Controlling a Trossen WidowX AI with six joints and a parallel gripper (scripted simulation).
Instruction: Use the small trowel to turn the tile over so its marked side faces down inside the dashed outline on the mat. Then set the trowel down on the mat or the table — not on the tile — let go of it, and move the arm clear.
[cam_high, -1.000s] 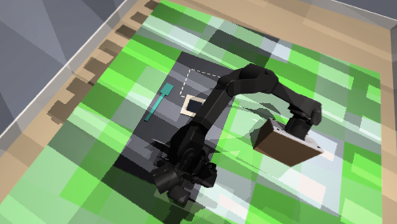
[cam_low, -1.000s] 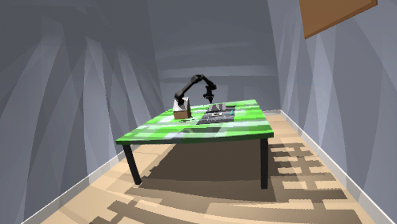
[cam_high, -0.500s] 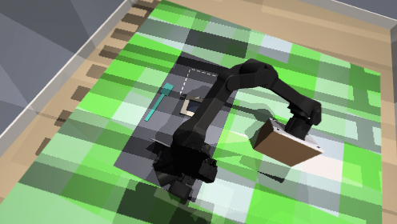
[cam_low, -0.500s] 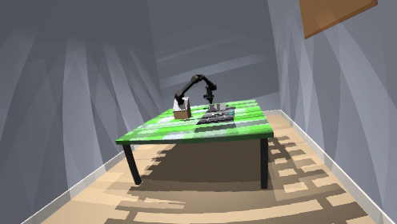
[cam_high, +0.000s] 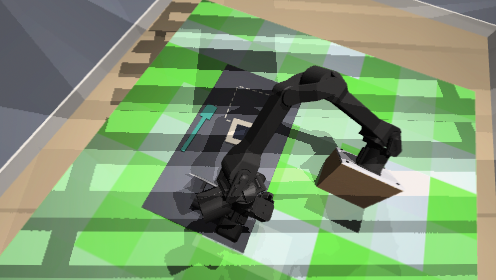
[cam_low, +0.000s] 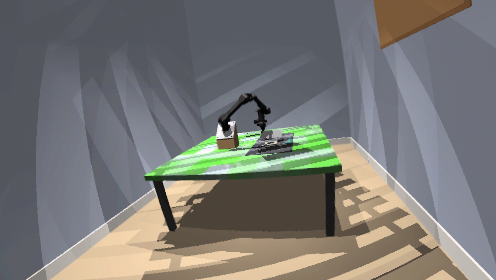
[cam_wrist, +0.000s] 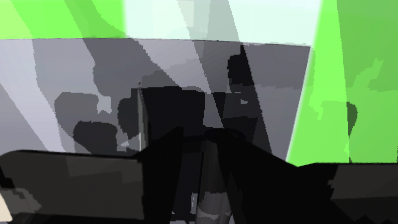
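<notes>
The tile (cam_high: 232, 139), a pale frame with a dark centre, lies on the dark mat (cam_high: 167, 187) (cam_low: 254, 151), at the near side of the dashed outline (cam_high: 240, 87). The arm hides part of both. The trowel shows as a thin pale blade edge (cam_high: 201, 179) (cam_wrist: 143, 117) near the mat's front; its dark cylindrical handle (cam_wrist: 212, 197) shows in the wrist view. My gripper (cam_high: 236, 217) (cam_low: 263, 129) (cam_wrist: 200, 135) is low over the mat's front part, partly open, with the handle between or just below its fingers. Contact is hidden in shadow.
A teal T-shaped tool (cam_high: 199, 125) (cam_low: 289, 140) lies left of the tile in the top view. The arm's brown box base (cam_high: 357, 185) (cam_low: 227, 143) stands on the green-and-white table (cam_high: 300, 235) (cam_low: 200, 167). Hard shadows cross the mat.
</notes>
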